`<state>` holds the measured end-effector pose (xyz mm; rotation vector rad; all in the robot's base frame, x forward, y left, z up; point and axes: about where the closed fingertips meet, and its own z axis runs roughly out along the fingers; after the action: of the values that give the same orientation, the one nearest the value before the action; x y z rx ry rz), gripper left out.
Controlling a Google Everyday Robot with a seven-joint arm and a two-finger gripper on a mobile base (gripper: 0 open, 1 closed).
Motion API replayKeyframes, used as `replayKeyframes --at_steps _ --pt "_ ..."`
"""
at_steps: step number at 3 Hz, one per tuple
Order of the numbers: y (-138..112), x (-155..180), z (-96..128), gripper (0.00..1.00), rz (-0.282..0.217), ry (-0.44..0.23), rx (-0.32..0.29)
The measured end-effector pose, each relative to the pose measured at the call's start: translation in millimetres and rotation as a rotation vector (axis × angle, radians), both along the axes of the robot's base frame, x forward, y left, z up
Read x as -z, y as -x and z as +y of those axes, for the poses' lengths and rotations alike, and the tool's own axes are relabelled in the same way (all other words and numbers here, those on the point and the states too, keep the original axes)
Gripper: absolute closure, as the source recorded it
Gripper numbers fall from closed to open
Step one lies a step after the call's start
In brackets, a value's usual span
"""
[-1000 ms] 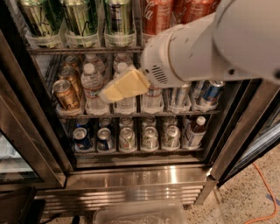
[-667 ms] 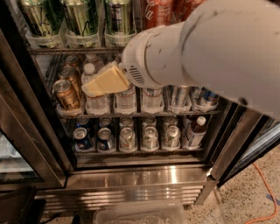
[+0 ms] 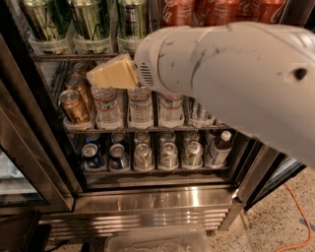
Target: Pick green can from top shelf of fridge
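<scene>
Here's a speckled floor [image 3: 275,224] with an orange cable [image 3: 297,209] trailing at 4 o'clock. The open fridge [image 3: 152,199] fills the shot, with a dark frame and a stainless steel base.

The green can [image 3: 132,19] is up at 11 o'clock, bright green with silvery streaks and dark lettering. It stands upright in its clear plastic lane on the top shelf [image 3: 59,57], third from the left, and nothing is gripping it. At its 9 o'clock stand two olive-green cans [image 3: 91,19] in neighbouring lanes. At its 3 o'clock the red cola cans [image 3: 177,11] begin and run off to the right.

The gripper [image 3: 112,74] is a pale yellow wedge between 6 and 7 o'clock of the green can. It hangs in front of the rack's front edge, with its tip pointing toward 9 o'clock. I cannot tell whether the claw is clenched or released, but the can is not in it. Behind it, the fat white arm [image 3: 236,83] sweeps in from 3 o'clock and covers the right half of the shelves.

One rack down, bronze cans [image 3: 74,106] sit at 9 o'clock. Water bottles [image 3: 140,106] line up beside them, just under the wedge. The lowest rack has a row of short cans [image 3: 142,155] seen from above, with a white-capped bottle [image 3: 219,147] at the right end. At 6 o'clock, in front of the steel base, lies a clear plastic tub [image 3: 157,241].
</scene>
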<state>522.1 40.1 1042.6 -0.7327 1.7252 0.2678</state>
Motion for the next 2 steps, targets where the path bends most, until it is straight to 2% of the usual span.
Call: replayKeyframes --at_steps 1,2 --pt "-2.1 -5.2 -10.0 0.00 -0.024 -0.054 0.059" --pt "-2.6 -13.0 -9.7 0.00 -0.070 -0.076 0.075"
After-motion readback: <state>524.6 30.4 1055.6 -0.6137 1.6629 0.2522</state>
